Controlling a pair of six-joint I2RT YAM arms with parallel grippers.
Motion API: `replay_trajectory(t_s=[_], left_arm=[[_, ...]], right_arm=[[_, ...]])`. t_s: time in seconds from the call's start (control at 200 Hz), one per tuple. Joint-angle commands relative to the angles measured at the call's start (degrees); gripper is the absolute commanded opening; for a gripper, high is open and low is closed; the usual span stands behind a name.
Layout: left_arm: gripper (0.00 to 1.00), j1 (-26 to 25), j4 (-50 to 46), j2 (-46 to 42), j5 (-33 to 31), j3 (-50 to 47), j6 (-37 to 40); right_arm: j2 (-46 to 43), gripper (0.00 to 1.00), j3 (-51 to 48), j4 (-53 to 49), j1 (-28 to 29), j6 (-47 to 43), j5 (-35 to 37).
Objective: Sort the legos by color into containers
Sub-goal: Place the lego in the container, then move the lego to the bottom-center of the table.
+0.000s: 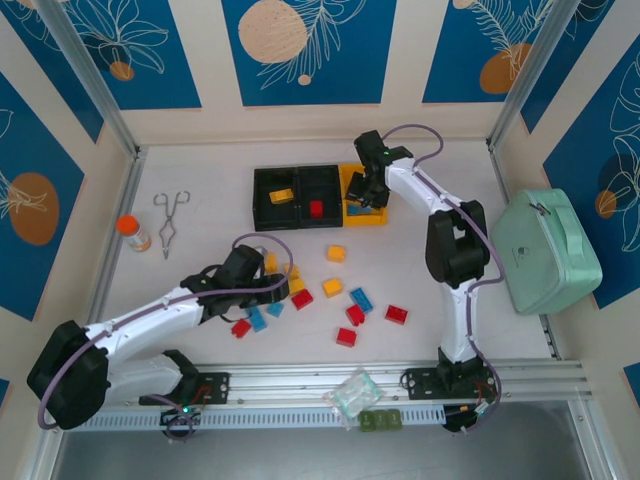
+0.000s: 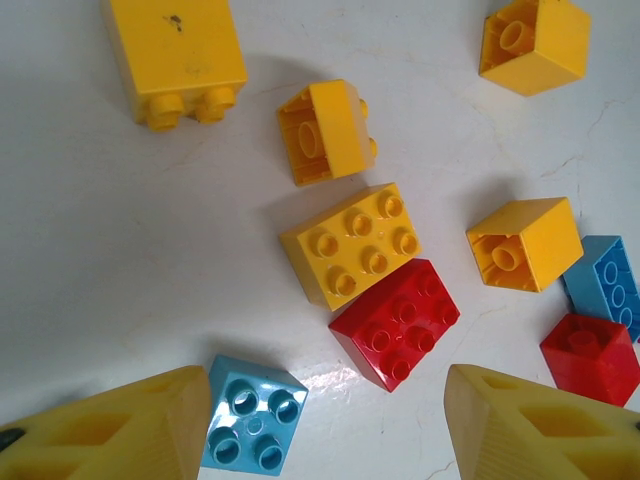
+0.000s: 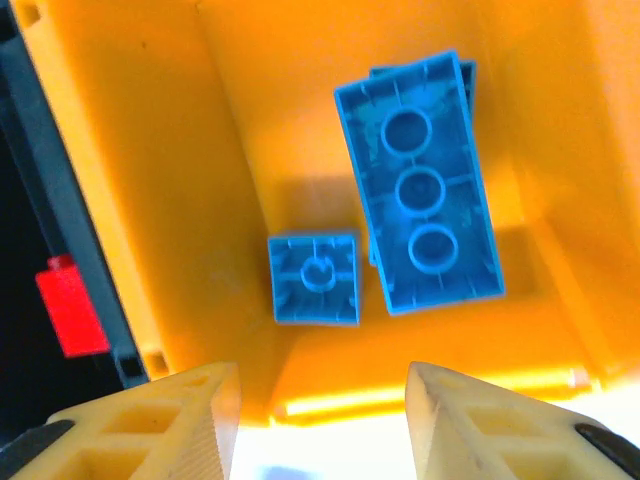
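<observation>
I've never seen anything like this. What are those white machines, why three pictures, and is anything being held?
Those are two robot arms bolted to a table, sorting toy bricks by colour. One picture looks down from above; the other two come from a camera on each wrist, so the yellow wedges are claw fingers. The left claw hangs open over loose ones, among them a red brick. The right claw is open above the yellow bin, where three blue bricks lie. Beside it stand two black bins. Neither holds anything.

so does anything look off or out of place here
Nothing damaged. In the yellow bin, the long blue lego and small blue lego lie upside down, hollow sides up; a clear bag lies on the near rail.
</observation>
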Motion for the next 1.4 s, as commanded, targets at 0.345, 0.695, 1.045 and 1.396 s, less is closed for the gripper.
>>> replay_trajectory(t_s=[0.345, 0.695, 1.045, 1.396], left_arm=[[0.63, -0.6, -8.3, -2.6, -4.5, 2.4, -0.9], [0.63, -0.5, -21.6, -6.4, -9.3, 3.0, -2.5], [0.64, -0.6, -34.5, -6.2, -13.6, 3.5, -9.4], [0.6, -1.9, -35.6, -12.8, -13.0, -4.4, -24.1]], right_arm=[[-19.4, 0.47, -17.5, 6.3, 3.1, -0.3, -3.3], [-33.0, 0.52, -34.3, 12.0, 6.5, -2.0, -8.1], [-39.0, 0.52, -45.6, 14.9, 7.5, -0.3, -9.2], [-39.4, 0.52, -47.3, 16.6, 8.5, 0.6, -9.5]])
